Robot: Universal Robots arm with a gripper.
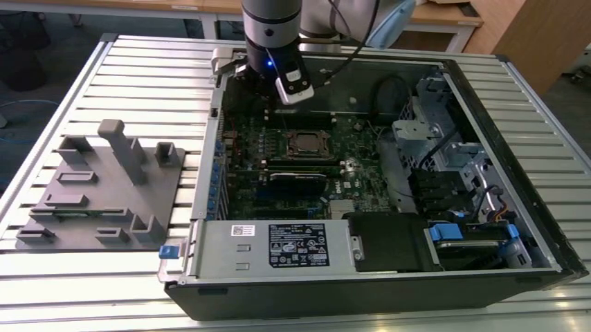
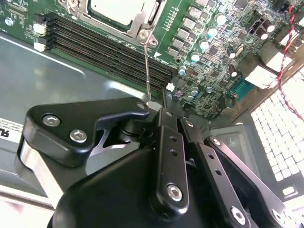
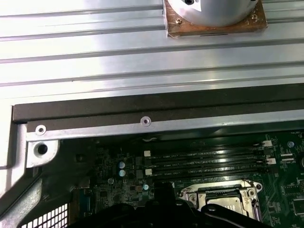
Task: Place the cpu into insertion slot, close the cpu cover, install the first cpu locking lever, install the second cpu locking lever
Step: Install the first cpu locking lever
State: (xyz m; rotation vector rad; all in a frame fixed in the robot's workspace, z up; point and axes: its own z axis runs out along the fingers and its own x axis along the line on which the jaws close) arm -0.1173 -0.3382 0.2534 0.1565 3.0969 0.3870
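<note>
An open computer case (image 1: 369, 294) lies on the slatted tabletop (image 1: 148, 69), nearer the exterior view's right edge. A grey moulded tray (image 1: 102, 187) sits by the exterior view's left edge.

The chip (image 2: 116, 8) is seated in its socket (image 1: 305, 144), about mid-board on the green motherboard (image 1: 360, 155). The thin silver cover (image 2: 138, 23) seems to lie flat around it, so those two steps look done.

In the second wrist view a thin wire lever (image 2: 147, 71) rises from the socket's corner over the black memory slots (image 2: 109, 47). Its free end meets the tip of the claw (image 2: 156, 108). The claw's tips look pressed together there. Whether they pinch the wire or only touch it cannot be told.

The lever is probably light, stiff and springy. Its smooth, narrow shaft would slip easily, so the free end, farthest from the hinge, is the sensible place to bear on it. The chip is rigid but delicate, and the sheet-metal cover would bend if forced.

A black-and-white label (image 1: 295, 245) sits on the power supply box (image 1: 221, 245) at the case's near edge. Its print cannot be read. A cut-off scrap of a sticker (image 2: 5, 129) shows in the second wrist view, and it is also unreadable.
</note>
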